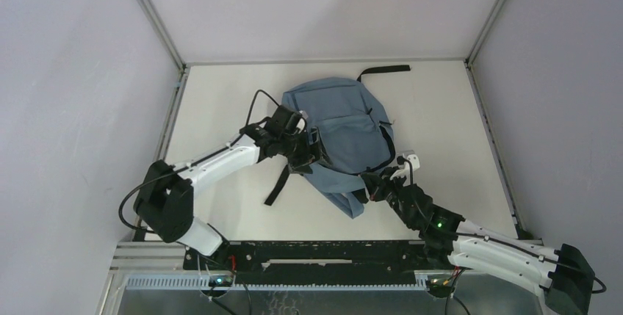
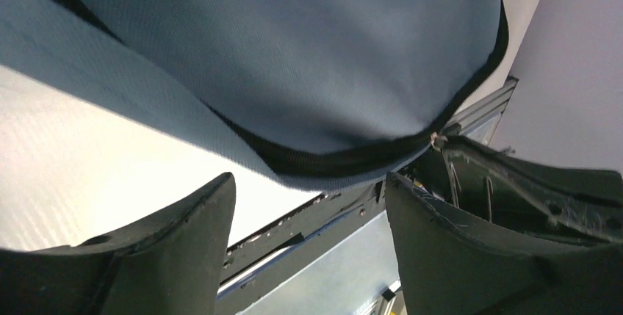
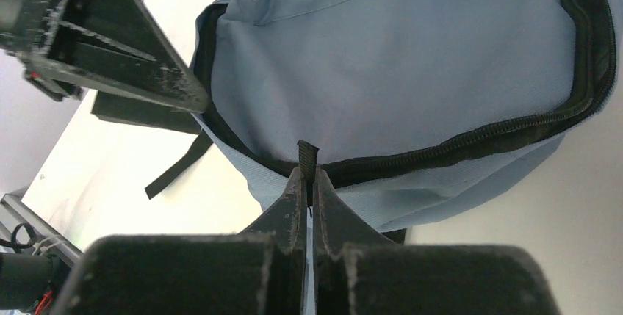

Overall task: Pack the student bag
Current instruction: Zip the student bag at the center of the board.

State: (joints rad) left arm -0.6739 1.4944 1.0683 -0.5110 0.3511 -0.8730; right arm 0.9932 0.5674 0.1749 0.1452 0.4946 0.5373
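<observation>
Lying centre of the table [image 1: 220, 102], one student bag [image 1: 345, 135] had two grippers at it: left gripper [image 2: 308, 186] spread wide at its left side, right gripper [image 3: 308, 177] pressed together, pinching one black zip pull [image 3: 307, 151] at its near-right edge.

The pale bench [image 1: 220, 95] carries the dusty-blue student bag [image 1: 345, 131], lying about its middle. One black strap [image 1: 383, 70] trails flat near the far edge; a second strap [image 1: 277, 186] lies at the bag's near-left side.
</observation>
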